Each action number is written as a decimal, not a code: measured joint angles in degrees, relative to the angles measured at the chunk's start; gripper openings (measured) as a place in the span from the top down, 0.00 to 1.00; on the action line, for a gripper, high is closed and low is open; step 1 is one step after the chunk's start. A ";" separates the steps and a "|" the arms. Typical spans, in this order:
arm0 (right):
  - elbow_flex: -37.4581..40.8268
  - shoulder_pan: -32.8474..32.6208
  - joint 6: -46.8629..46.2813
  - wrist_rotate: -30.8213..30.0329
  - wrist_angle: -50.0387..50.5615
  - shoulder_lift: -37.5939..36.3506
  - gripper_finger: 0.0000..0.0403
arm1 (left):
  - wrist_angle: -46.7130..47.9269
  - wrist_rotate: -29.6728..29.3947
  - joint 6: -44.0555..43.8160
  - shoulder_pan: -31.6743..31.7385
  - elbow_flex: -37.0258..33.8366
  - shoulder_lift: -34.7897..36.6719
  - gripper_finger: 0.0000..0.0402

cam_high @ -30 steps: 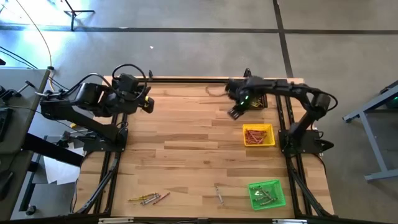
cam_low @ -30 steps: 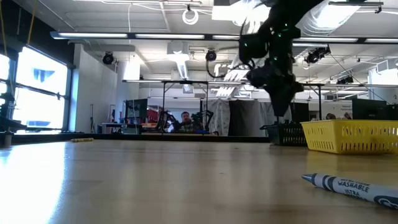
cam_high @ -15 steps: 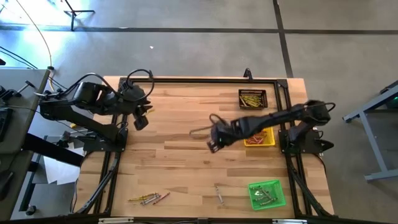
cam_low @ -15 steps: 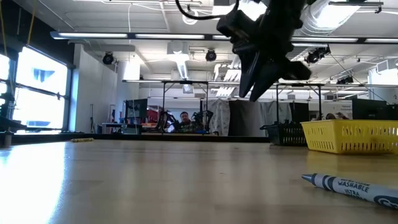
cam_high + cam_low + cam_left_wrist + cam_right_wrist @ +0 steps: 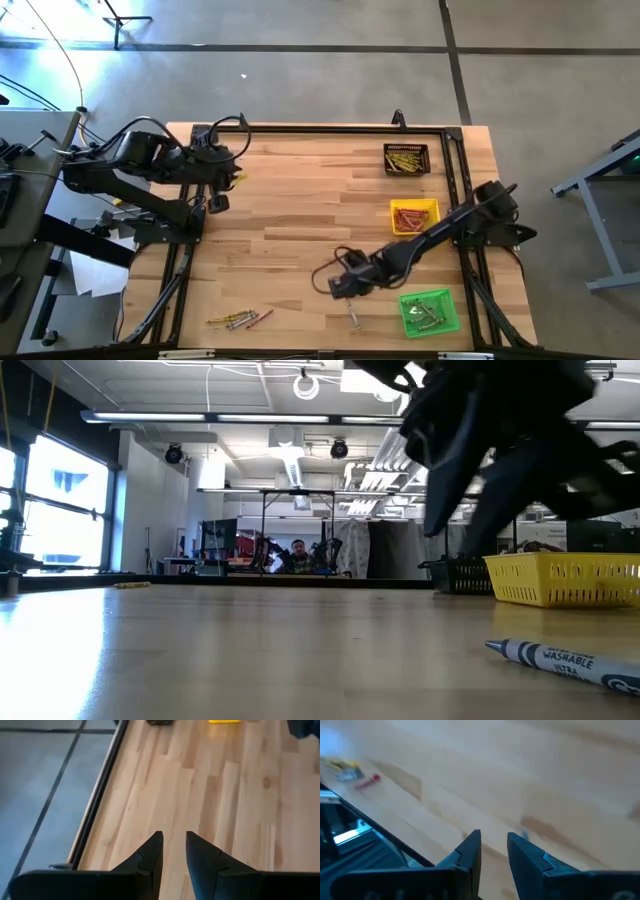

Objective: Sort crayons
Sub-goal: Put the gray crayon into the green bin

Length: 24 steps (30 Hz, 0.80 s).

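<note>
Loose crayons lie flat on the wooden table: a small cluster (image 5: 240,319) of yellow, grey and red ones near the front left edge, and a single grey one (image 5: 352,313) beside the green tray; it also shows close up in the low view (image 5: 565,663). My right gripper (image 5: 338,288) hovers open above the table, just to the far side and left of that grey crayon, with nothing between its fingers (image 5: 494,834). The cluster (image 5: 351,771) shows in its wrist view. My left gripper (image 5: 217,204) waits open at the far left (image 5: 174,835).
Three small square trays stand along the right side: a black one (image 5: 405,158) with yellow crayons, a yellow one (image 5: 414,216) with red crayons, a green one (image 5: 429,311) with greyish crayons. The table's middle is bare wood.
My right gripper has swept from the black tray at the far right toward the table's near edge and to the left, sinking a little and rolling as it went. My left gripper has moved a little toward the near edge, sinking slightly, and has rolled and tipped at the wrist.
</note>
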State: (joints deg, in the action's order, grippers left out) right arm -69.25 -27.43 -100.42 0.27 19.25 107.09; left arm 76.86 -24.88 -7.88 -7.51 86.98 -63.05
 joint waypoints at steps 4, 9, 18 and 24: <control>0.02 -2.59 -3.67 2.55 1.92 0.67 0.81 | -0.09 0.84 3.82 0.00 0.00 0.19 0.83; 0.00 -3.22 -1.62 7.47 2.72 1.67 0.81 | -0.07 1.24 5.12 0.00 0.00 0.61 0.83; -0.04 -2.96 0.29 14.33 -0.95 6.21 0.81 | 0.04 5.63 5.00 0.00 -0.02 2.14 0.83; -0.13 -2.92 0.39 15.21 -3.80 7.90 0.81 | 0.07 6.51 3.47 0.00 -0.02 3.54 0.83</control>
State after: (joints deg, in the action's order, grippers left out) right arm -69.38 -30.35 -100.03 15.49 15.46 114.99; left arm 76.93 -18.38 -4.41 -7.51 86.96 -59.51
